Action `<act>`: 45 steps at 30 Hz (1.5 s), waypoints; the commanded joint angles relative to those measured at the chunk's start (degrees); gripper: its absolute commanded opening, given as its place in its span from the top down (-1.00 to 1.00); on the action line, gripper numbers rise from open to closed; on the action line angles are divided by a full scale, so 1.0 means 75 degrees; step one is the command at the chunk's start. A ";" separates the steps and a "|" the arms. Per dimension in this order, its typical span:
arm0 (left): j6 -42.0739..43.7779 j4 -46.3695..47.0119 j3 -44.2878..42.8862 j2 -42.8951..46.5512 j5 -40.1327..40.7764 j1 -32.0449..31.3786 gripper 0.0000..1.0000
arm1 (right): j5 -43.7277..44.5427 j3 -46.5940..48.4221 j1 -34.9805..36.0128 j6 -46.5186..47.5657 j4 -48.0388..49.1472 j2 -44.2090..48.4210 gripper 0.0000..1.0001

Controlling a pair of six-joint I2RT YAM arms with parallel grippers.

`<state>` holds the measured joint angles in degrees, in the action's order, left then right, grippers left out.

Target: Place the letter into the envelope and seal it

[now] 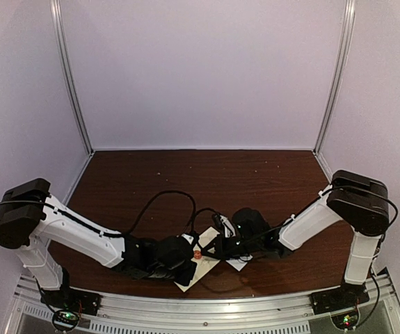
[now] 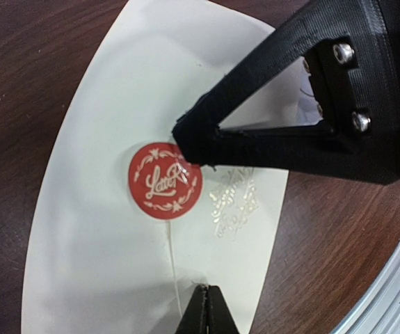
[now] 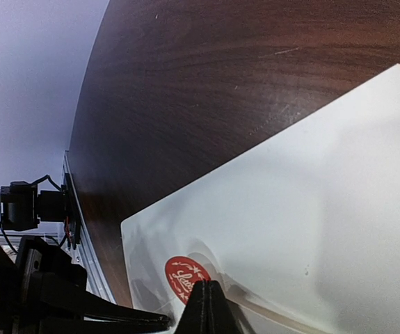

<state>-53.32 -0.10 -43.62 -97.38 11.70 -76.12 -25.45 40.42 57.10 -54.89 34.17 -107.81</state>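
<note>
As seen from the top camera, both arms are stretched low and inward from bases at the lower corners, elbows raised at the frame's left and right edges, wrists meeting at lower centre.

Left gripper (image 2: 206, 296): jaws closed tight with nothing between them, tip pointed down at the envelope (image 2: 102, 229), at the bottom centre of its wrist view, just below the red sticker (image 2: 165, 181).

Right gripper (image 3: 209, 291): jaws likewise pressed together and empty, tip at the sticker's edge. In the left wrist view it enters from the upper right, its tip meeting the sticker's upper right rim.

Envelope: lies flat on the dark wooden table (image 1: 186, 181), near the front edge, beneath both grippers. A seam runs from the sticker down toward the left fingertips.

Count:
- arms, two; grippers, two
- envelope, one
- red round sticker, one, with pale script lettering
- pale embossed mark (image 2: 233, 205) just right of the sticker, one
- white paper scrap (image 1: 238, 264) at the right wrist, one; kind cannot be told.
</note>
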 commanded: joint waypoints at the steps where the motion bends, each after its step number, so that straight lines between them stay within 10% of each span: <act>1: 0.0029 -0.0355 -0.0053 -0.0198 -0.0143 0.0036 0.99 | 0.0196 -0.0075 -0.0034 -0.0052 0.0163 -0.0155 1.00; 45: -0.0158 0.0189 -0.0197 0.0559 0.0441 0.0406 0.75 | 0.0426 -0.0081 -0.0090 -0.0134 0.0050 -0.0511 1.00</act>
<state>-53.54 -1.26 -45.12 -94.85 13.04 -74.50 -24.38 40.42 56.75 -55.79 36.67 -109.95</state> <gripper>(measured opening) 0.140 0.003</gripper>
